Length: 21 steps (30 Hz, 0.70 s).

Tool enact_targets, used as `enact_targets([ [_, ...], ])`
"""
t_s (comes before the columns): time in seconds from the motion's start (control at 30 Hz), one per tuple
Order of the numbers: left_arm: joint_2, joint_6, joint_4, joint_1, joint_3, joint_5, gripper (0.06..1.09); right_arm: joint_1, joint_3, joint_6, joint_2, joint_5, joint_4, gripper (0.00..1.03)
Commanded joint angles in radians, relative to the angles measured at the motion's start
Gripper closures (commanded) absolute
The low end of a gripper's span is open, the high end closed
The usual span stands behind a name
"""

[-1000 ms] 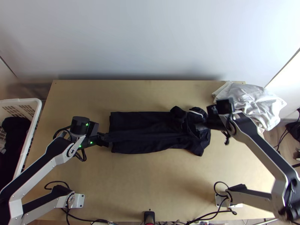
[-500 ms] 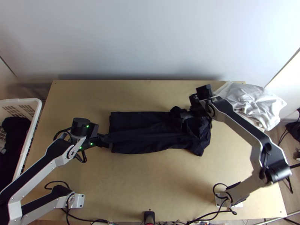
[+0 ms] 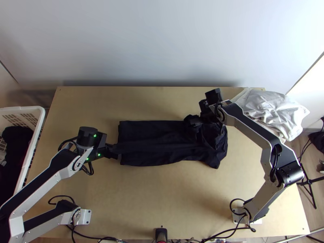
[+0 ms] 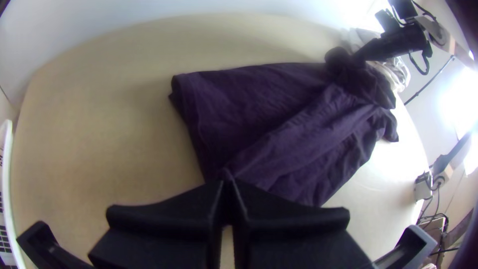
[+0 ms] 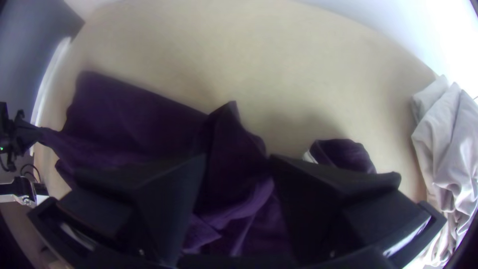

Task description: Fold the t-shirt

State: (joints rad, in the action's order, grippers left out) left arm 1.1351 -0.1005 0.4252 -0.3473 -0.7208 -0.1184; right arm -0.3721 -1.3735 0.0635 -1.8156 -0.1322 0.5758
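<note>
On the light wooden table (image 3: pixel 150 194), the dark cloth t-shirt (image 3: pixel 162 156) lies long ways left to right, straight end left, bunchy end right. The left black gripper (image 3: pixel 116 150) pinches its left end. Farther off, the right black gripper (image 3: pixel 194 121) has its fingers apart, bunched cloth showing between.

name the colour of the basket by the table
White; the basket shows best from the top view.
</note>
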Motion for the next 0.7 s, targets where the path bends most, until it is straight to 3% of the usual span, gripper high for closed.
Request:
enact_targets([
  [0.0, 0.018, 0.004, -0.013, 0.001, -0.009, 0.0, 1.05, 0.004, -0.002, 0.004, -0.011, -0.004, 0.013, 0.5],
  [0.27, 0.045, 0.005, -0.017, 0.004, -0.042, 0.0, 1.05, 0.013, 0.051, 0.006, 0.015, -0.004, 0.019, 0.51],
  [0.37, 0.054, 0.005, -0.019, 0.004, -0.054, 0.0, 1.05, 0.015, 0.067, 0.002, 0.033, -0.004, 0.018, 0.81],
  [0.47, 0.063, 0.005, -0.02, 0.004, -0.062, 0.0, 1.05, 0.016, 0.07, -0.002, 0.045, -0.004, 0.018, 0.97],
  [0.67, 0.072, 0.005, -0.022, 0.004, -0.072, 0.0, 1.05, 0.016, 0.071, 0.002, 0.09, -0.004, 0.018, 1.0],
])
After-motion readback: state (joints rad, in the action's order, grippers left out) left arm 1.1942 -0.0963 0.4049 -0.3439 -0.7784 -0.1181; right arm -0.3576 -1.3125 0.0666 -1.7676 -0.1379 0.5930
